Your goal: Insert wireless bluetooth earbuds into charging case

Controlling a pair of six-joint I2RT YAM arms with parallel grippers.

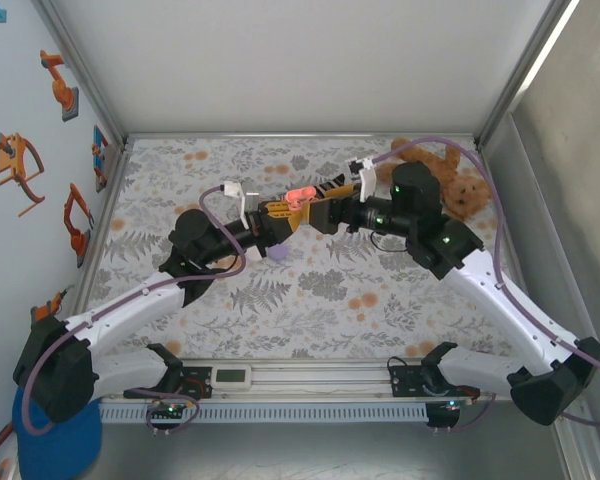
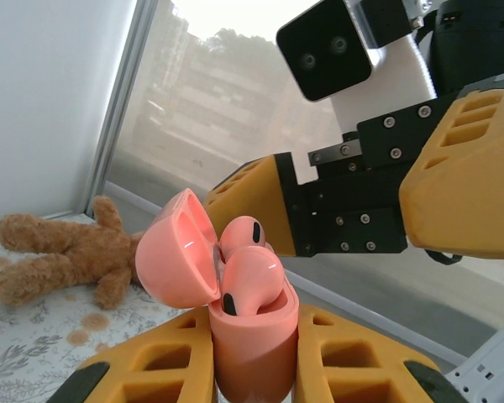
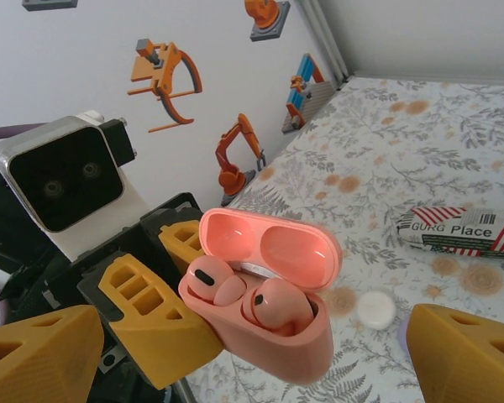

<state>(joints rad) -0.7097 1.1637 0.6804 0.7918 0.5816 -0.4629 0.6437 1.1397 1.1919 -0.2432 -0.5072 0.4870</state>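
Left end effector (image 2: 256,378) clamps open charging case (image 3: 277,344); right end effector (image 2: 361,201) wide. Risk: earbuds (image 3: 279,306) look proud, closing lid could pop them out.

**Legible markings: one item**

1. Flat packet (image 3: 460,232), white with red-and-white diagonal stripes at both ends, lying on the floral-patterned bench (image 3: 378,143). Dark lettering on its face reads "GURG Place".
2. Small white display unit (image 1: 232,376) on the front rail. Its characters are too small to read.
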